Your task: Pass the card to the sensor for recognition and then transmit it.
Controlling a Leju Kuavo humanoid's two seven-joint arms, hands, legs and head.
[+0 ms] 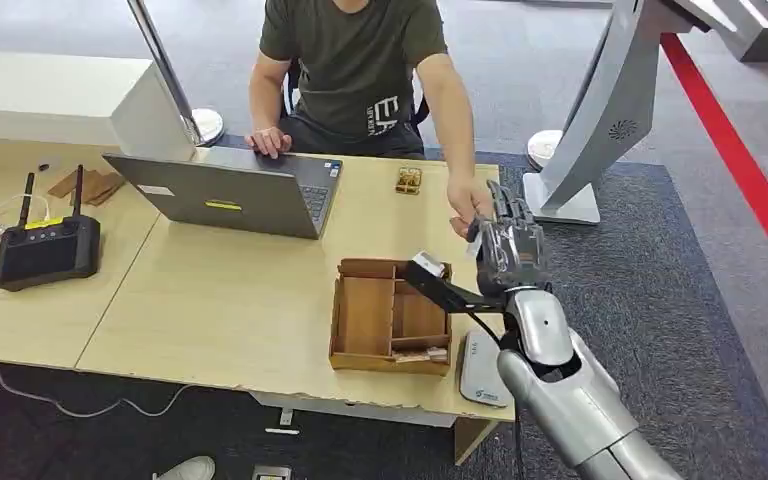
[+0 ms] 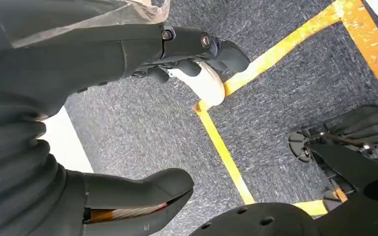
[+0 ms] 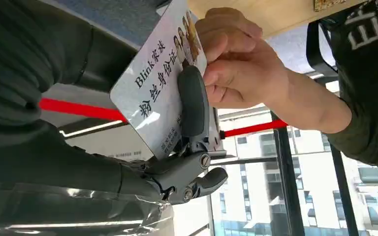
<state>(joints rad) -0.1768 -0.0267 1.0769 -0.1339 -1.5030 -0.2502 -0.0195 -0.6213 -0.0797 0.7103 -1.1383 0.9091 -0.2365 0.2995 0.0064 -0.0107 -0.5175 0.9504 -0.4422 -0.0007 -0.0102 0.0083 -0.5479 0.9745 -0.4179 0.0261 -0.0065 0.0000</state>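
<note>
1. While the right hand [image 1: 508, 240] was raised past the light wooden table's [image 1: 230, 310] far right edge, its fingers [image 3: 193, 101] pinched the white printed card [image 3: 152, 96].
2. A seated person's hand [image 3: 236, 64] gripped the card's opposite end.
3. The left hand [image 2: 78, 123] hung over grey carpet [image 2: 142, 118], fingers apart, holding nothing.

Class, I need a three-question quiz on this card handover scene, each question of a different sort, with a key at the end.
1. True or false: the right hand holds the card.
2. Who else grips the card? A) nobody B) the person's hand C) the left hand
3. Fill in: the wooden tray sits on the ____.

Key: 1 true; 2 B; 3 table.
</note>
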